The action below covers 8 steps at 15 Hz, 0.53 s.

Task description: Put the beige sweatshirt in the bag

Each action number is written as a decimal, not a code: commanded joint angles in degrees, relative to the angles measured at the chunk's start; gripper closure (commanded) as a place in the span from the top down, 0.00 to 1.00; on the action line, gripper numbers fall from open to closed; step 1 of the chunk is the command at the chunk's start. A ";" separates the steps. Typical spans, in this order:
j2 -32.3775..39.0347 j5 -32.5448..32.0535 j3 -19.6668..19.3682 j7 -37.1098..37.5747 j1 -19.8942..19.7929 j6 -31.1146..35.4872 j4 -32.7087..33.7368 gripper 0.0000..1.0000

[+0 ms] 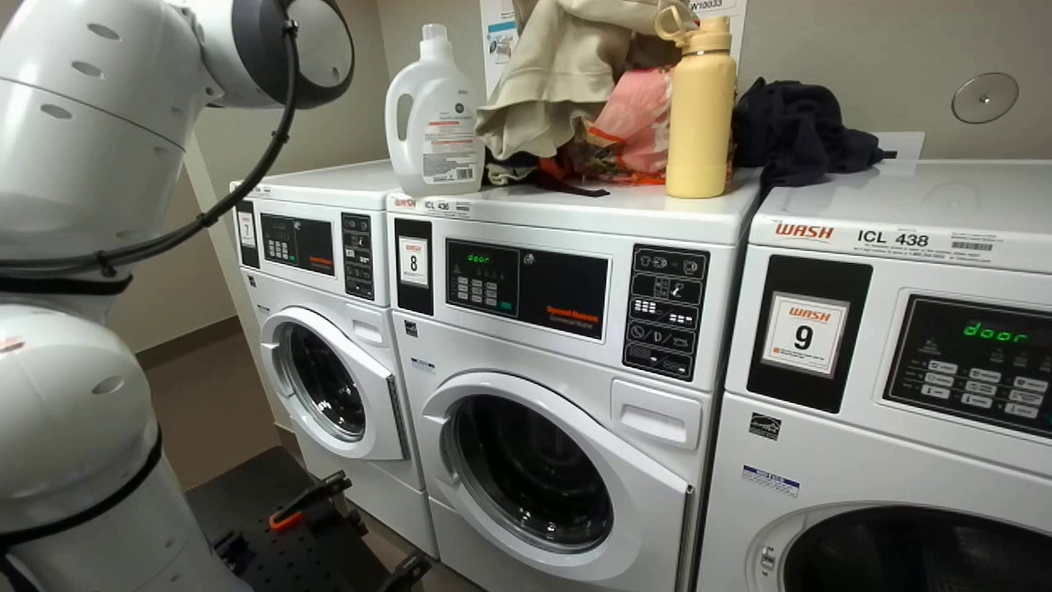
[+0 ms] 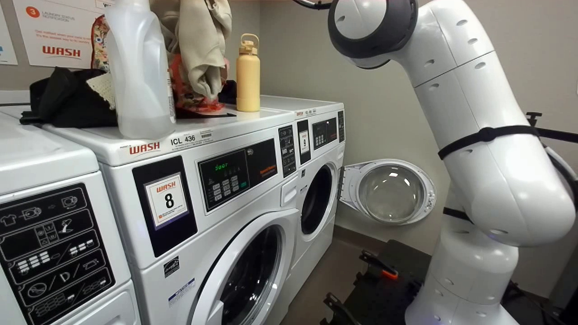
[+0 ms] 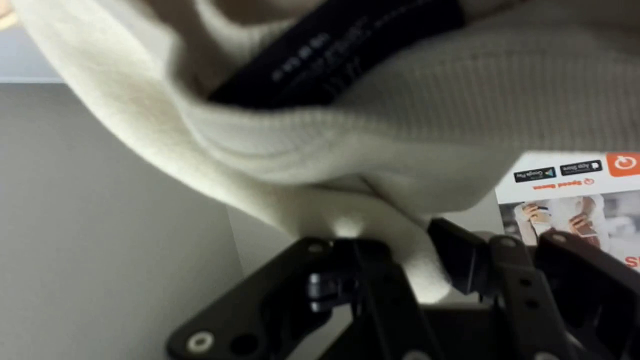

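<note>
The beige sweatshirt hangs down over the washer top in both exterior views. In the wrist view its ribbed neckline and dark label show, and a fold of the sweatshirt is pinched between the black fingers of my gripper. The gripper itself is above the frame in both exterior views. What looks like the bag, a floral and pink one with red-orange trim, stands on washer 8 behind and below the hanging cloth. Sweatshirt and bottles hide much of this bag; whether any cloth is inside it, I cannot tell.
A white detergent bottle and a yellow bottle stand near the front edge of washer 8, either side of the bag. A dark navy garment lies to one side. Black cloth-like material lies behind the detergent bottle. An open washer door juts out.
</note>
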 commanded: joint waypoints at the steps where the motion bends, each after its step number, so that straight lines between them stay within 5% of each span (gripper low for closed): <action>1: 1.92 1.15 0.82 -5.22 -1.18 4.31 5.12 0.05; 8: 3.63 5.01 2.42 -14.06 -2.49 9.67 7.25 0.05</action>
